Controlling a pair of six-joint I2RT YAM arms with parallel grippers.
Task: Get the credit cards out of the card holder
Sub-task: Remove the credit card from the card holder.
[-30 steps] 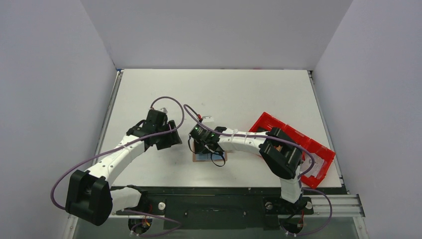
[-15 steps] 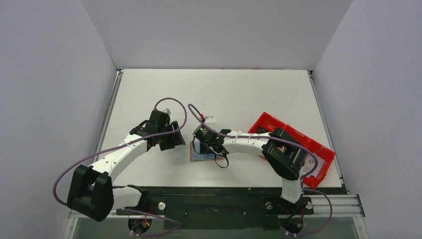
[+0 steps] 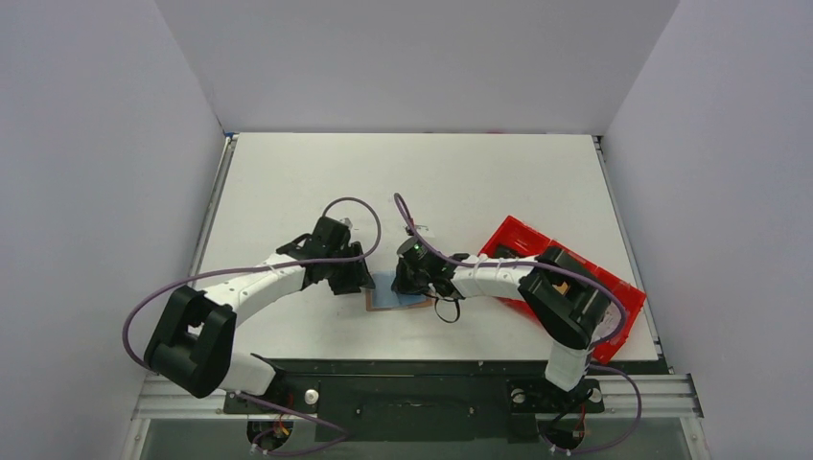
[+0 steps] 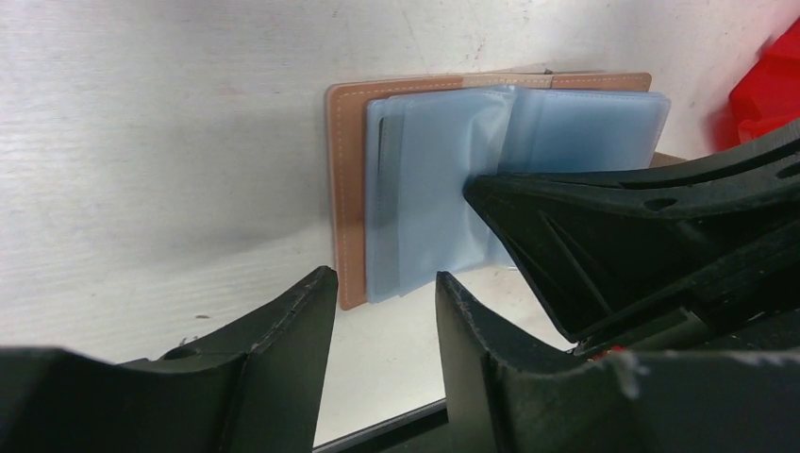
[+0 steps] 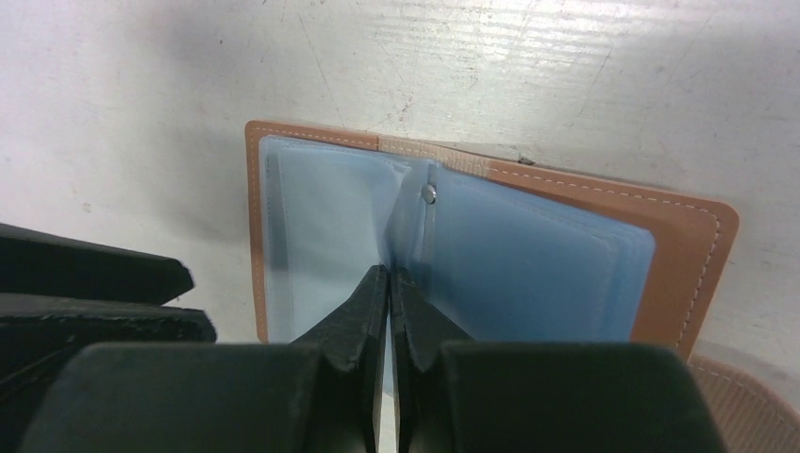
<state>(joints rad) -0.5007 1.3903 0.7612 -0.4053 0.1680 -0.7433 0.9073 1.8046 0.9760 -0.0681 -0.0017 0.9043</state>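
The card holder (image 3: 388, 300) lies open on the table, brown leather (image 5: 689, 274) with light blue sleeves (image 4: 425, 189). No credit cards show clearly behind the cloudy sleeves. My right gripper (image 5: 389, 272) is shut, its tips at the centre fold of the sleeves just below a small rivet (image 5: 429, 193). I cannot tell whether a sleeve leaf is pinched between them. My left gripper (image 4: 382, 283) is open with nothing between its fingers. It hovers just off the near left corner of the card holder, close beside the right gripper (image 4: 472, 189).
A long red tray (image 3: 618, 292) sits to the right under the right arm. The holder's brown strap tab (image 5: 745, 401) sticks out at its right side. Both grippers (image 3: 362, 278) (image 3: 410, 280) crowd the holder near the table's front edge (image 3: 431, 360).
The right gripper has closed fully over the sleeves' fold. The left arm has swung right, up to the holder's left edge, and its jaws have narrowed slightly.
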